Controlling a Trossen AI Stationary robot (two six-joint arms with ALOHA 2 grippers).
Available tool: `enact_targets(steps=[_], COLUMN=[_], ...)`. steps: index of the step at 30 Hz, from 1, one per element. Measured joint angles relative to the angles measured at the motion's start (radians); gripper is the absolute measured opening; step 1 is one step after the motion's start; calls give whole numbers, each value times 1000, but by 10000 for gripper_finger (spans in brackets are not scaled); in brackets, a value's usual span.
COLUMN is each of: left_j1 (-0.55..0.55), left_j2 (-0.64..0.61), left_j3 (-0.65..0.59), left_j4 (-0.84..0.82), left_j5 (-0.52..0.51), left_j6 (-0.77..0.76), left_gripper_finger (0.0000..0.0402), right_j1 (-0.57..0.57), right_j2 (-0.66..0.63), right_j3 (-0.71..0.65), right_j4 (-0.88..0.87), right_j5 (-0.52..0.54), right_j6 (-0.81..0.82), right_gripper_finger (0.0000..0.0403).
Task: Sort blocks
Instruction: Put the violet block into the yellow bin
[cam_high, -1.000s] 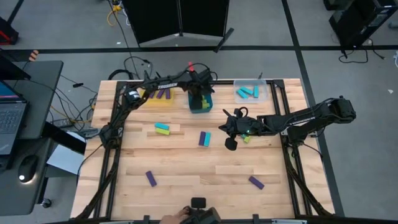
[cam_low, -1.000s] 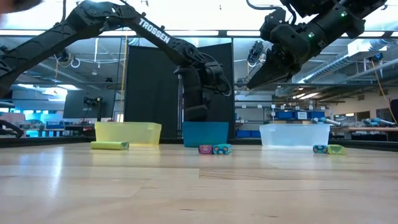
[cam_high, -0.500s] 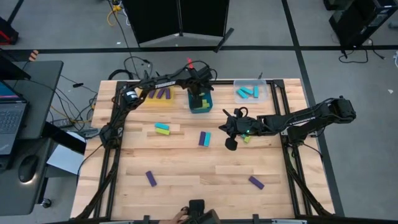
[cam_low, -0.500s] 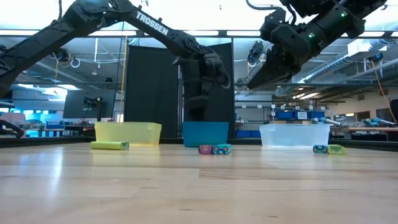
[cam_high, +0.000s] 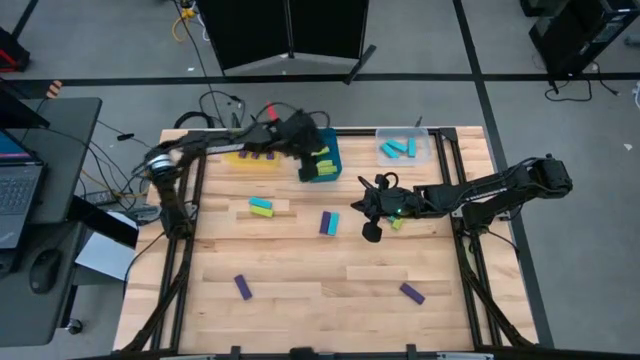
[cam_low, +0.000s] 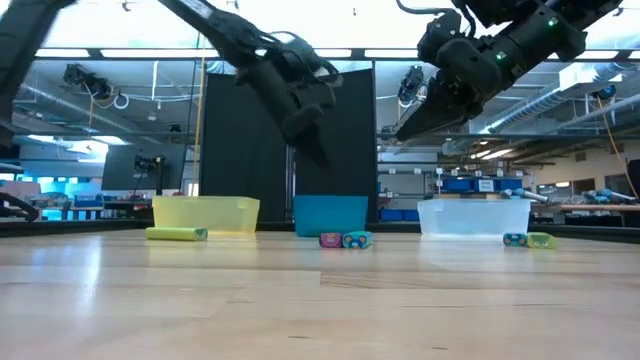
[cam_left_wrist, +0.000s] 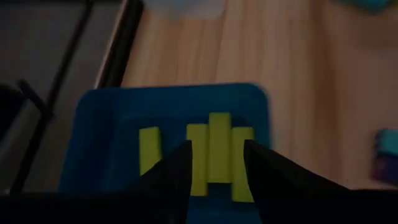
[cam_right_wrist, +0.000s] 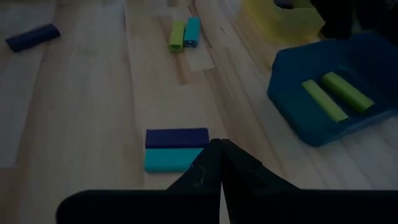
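Left gripper (cam_high: 312, 160) hangs over the blue bin (cam_high: 331, 172) at the far edge of the worktop (cam_high: 300, 280), fingers (cam_left_wrist: 174, 171) parted with nothing between them, and below them lie four lime blocks (cam_left_wrist: 211, 152) side by side on the bin floor, so lime goes in blue by the look of it. Right gripper (cam_high: 371, 231) is poised above mid-worktop, fingers (cam_right_wrist: 214, 165) pressed together to a point and carrying nothing, aimed down toward the purple-and-cyan pair (cam_high: 328, 222) lying touching one another just to its left; that pair seems its likely next pick, though it would have to spread first. The yellow bin (cam_high: 262, 166) holds purple blocks (cam_high: 262, 153), the clear bin (cam_high: 425, 152) holds cyan ones (cam_high: 398, 148), three colours, three homes along the far rim. Still loose: a cyan-and-lime pair (cam_high: 260, 206) left of centre, a purple bar (cam_high: 242, 287) near the front left, another purple (cam_high: 412, 292) front right, and a lime block (cam_high: 397, 223) peeking out from under the right arm, possibly with a second beside it, hard to say from above. Plenty of bare wood across the front half, so both arms have room to swing; the tight spot is the far edge, where the three bins sit in a row and the left arm already crowds the blue one
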Motion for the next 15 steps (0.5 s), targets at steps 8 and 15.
enact_targets(steps=[8, 15], left_j1=[-120, -223], left_j2=[-338, -497], left_j3=[-443, -660], left_j4=[392, 537], left_j5=[-11, -21], left_j6=[-69, -188], left_gripper_finger=[150, 150], right_j1=[2, 2], right_j2=[40, 200], right_j3=[0, 8], right_j4=[103, 241], right_j5=[-123, -157], right_j6=[21, 27], right_gripper_finger=[17, 15])
